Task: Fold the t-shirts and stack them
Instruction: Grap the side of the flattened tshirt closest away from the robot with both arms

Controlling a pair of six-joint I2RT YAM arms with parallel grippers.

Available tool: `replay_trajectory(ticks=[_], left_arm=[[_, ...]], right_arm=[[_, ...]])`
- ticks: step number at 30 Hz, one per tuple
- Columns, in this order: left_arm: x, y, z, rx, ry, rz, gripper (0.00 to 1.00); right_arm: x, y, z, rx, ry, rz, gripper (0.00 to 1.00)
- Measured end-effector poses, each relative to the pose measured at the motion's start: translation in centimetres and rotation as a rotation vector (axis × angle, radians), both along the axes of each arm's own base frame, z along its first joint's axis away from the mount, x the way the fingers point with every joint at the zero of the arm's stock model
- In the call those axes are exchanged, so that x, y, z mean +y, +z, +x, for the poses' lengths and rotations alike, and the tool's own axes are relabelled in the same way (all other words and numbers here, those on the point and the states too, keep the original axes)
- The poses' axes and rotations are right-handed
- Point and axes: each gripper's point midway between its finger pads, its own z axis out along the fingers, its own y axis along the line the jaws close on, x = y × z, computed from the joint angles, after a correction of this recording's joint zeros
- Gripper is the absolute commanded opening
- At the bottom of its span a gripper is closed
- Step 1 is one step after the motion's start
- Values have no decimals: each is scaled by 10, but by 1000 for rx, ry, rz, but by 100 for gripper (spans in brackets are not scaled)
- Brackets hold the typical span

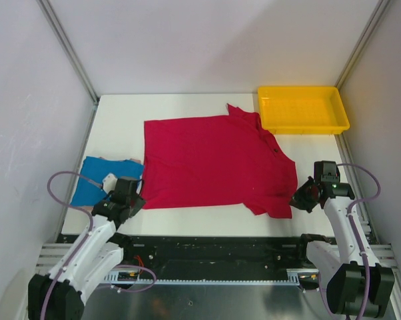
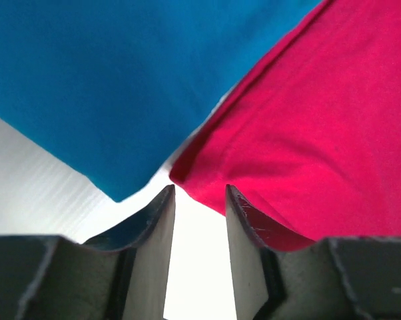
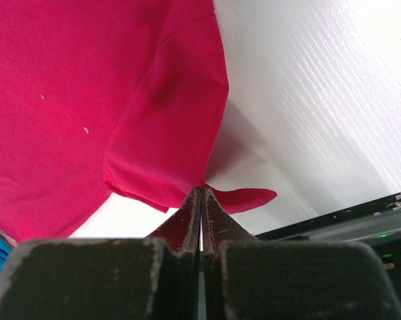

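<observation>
The crimson polo shirt (image 1: 214, 163) lies spread flat across the middle of the white desk (image 1: 120, 120), collar toward the far right, its far sleeve just beside the yellow plastic tray (image 1: 302, 110) in the far right corner. The folded blue shirt (image 1: 100, 175) sits at the near left, edge to edge with the red hem. The left jaws stand spread with nothing between them, low over the desk at the red shirt's near-left corner, right where it meets the blue one. The right jaws are pressed together, pinching the hem of the near sleeve.
</observation>
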Motion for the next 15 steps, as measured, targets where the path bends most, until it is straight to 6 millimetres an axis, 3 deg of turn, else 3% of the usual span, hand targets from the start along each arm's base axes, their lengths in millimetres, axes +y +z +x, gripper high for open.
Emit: replay_trajectory(ticks=[8,15], left_arm=[[15,-4,7,42,-5,120,35],[13,-6,20,49,-62,157,35]], right_arm=[[3,0,0,2,12,5,0],[7,-1,0,4,31,11,0]])
